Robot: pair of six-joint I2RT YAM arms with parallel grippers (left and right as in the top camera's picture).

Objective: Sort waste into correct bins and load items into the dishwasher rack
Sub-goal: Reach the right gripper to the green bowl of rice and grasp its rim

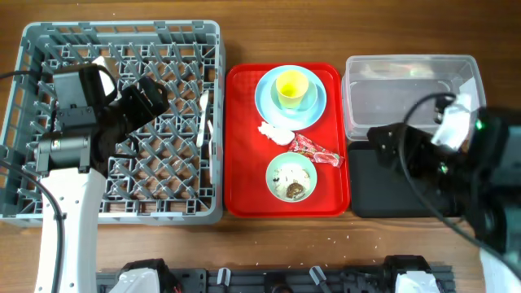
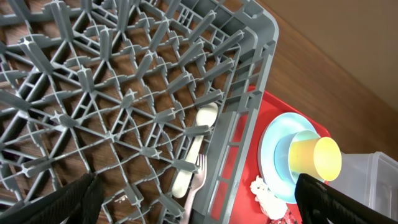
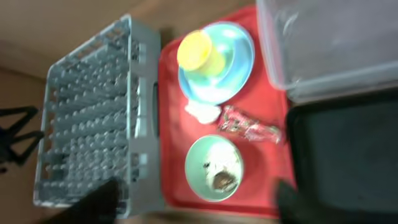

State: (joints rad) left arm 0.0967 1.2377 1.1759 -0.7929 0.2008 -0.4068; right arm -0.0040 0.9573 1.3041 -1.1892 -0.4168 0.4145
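Fork [image 2: 198,177] and spoon [image 2: 194,149] are laid inside the rack [image 1: 207,37] by its tray-side wall. Wrapper [image 1: 316,151], tissue [image 1: 273,130] and scrap-filled bowl [image 1: 291,176] are seen on the red tray [image 1: 240,163]. Left gripper [image 2: 199,194] and right gripper [image 3: 199,199] are held empty, fingers apart, seemingly readied for picking.

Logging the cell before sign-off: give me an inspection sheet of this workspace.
Surface: wooden table; dishwasher rack left, red tray centre, clear tub and black tray right.
Job's things: fork and spoon in the rack; yellow cup in light blue bowl on light blue plate; tissue, red wrapper and mint bowl holding scraps on the red tray; no waste seen in either bin.
Clutter: pale specks on the table before the red tray.
Grippers: left gripper open over the rack; right gripper open over the bins; both empty.
Cables: black cables loop along both arms.
Surroundings: arm bases at the near edge; nothing else seen.
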